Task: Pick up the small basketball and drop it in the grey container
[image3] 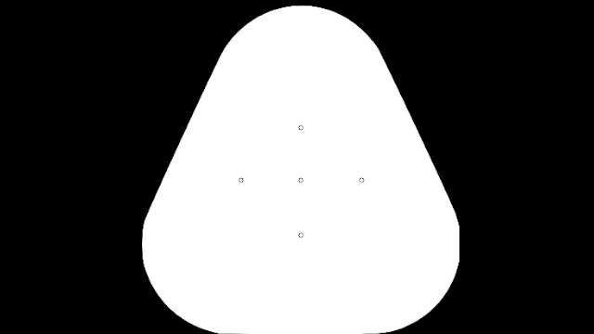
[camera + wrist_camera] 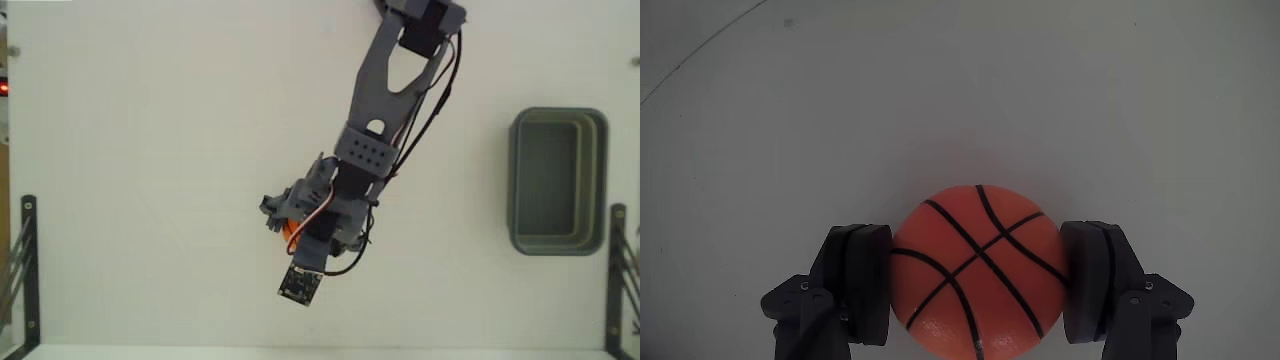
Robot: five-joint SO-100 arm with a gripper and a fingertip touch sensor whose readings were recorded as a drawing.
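Note:
The wrist view shows the small basketball [image 2: 978, 275], orange with black seams, sitting between two dark fingers [image 2: 865, 280] that press against its left and right sides. My gripper [image 2: 978, 235] is shut on it, just over the white table. In the fixed view the gripper [image 2: 285, 222] is left of centre and points to the lower left. Only an orange sliver of the ball [image 2: 291, 237] shows under the arm there. The grey container [image 2: 515, 180] stands far off at the right, with nothing in it.
Black metal brackets stand at the left edge [image 2: 25, 265] and the right edge [image 2: 618, 270] of the white table. The arm's base is at the top centre [image 2: 425, 20]. The table's front edge runs along the bottom of the fixed view.

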